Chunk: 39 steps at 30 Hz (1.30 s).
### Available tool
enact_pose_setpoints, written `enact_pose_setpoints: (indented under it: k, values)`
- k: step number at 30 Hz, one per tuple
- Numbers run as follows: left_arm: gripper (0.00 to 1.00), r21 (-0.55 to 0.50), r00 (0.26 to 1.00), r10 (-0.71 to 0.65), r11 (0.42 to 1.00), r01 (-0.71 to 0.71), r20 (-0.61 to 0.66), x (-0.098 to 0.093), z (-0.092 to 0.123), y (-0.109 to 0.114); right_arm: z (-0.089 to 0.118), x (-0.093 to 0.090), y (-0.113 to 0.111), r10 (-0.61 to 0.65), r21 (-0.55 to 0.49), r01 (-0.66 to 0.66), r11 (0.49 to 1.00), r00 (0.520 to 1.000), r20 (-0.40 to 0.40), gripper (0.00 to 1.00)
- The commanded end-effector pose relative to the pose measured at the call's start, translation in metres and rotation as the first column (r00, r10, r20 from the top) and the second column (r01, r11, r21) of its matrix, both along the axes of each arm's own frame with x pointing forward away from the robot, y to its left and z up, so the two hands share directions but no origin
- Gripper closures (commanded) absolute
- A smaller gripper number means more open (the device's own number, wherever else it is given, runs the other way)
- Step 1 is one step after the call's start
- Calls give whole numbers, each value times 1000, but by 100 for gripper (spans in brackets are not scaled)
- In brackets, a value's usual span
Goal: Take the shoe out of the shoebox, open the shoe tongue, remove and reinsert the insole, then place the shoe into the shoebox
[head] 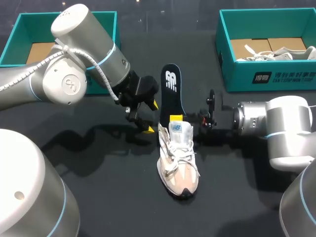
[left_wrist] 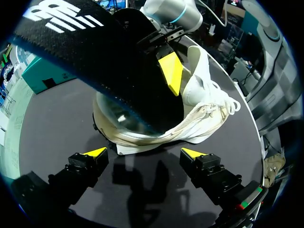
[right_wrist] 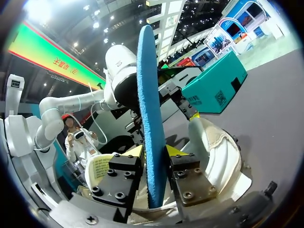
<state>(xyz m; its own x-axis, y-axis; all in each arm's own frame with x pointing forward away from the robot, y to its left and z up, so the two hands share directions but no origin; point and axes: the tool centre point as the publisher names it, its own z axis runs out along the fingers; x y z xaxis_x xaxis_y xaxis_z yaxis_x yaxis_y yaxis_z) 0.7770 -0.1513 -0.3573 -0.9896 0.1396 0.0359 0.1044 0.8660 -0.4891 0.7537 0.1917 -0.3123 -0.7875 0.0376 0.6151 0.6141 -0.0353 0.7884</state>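
A white and beige sneaker [head: 178,160] lies on the black table, toe toward me. Its dark insole [head: 172,89] stands upright out of the heel opening. My right gripper [head: 175,119] comes in from the right and is opening around the insole's lower part. In the right wrist view the insole [right_wrist: 149,95] shows edge-on with its blue underside, a finger loose on each side, and the sneaker [right_wrist: 218,152] lies below. My left gripper [head: 152,117] hangs open just left of the heel. In the left wrist view it [left_wrist: 144,153] is empty, with the sneaker [left_wrist: 204,109] and insole [left_wrist: 104,52] ahead of it.
A teal shoebox [head: 276,76] at the back right holds another white shoe [head: 276,52]. A second teal box [head: 19,22] sits at the back left, partly behind my left arm. Bare black tabletop [head: 118,197] lies in front of the sneaker.
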Motion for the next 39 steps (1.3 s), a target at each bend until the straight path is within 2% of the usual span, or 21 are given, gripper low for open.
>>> enact_pose_setpoints:
  k: [1,7,11,12,13,14,23,31,35,39]
  values:
    - [0,-1,1000,0,1000,0,1,-1,0,1,8,2,1,5,-15,-5,1000,1000,4,72]
    - [0,-1,1000,0,1000,0,1,-1,0,1,14,11,5,22,-10,-22,1000,1000,17,73]
    - [0,-1,1000,0,1000,0,1,-1,0,1,19,15,8,29,-11,-28,1000,999,28,79]
    - [0,-1,1000,0,1000,0,1,-1,0,1,19,16,8,29,-12,-29,1000,999,29,83]
    - [0,-1,1000,0,1000,0,1,-1,0,1,20,17,8,29,-14,-29,999,999,30,95]
    - [0,-1,1000,0,1000,0,1,-1,0,1,20,18,8,27,-16,-26,1000,999,30,100]
    - [0,-1,1000,0,1000,0,1,-1,0,1,2,13,2,0,-28,-1,1000,999,-43,100]
    - [0,-1,1000,0,1000,0,1,-1,0,1,-20,-12,-6,-46,-47,39,998,989,-142,100]
    - [0,-1,1000,0,1000,0,1,-1,0,1,-25,-20,-5,-49,-52,41,998,984,-170,100]
    - [0,-1,1000,0,1000,0,1,-1,0,1,-20,-20,-1,-44,-54,36,998,987,-152,100]
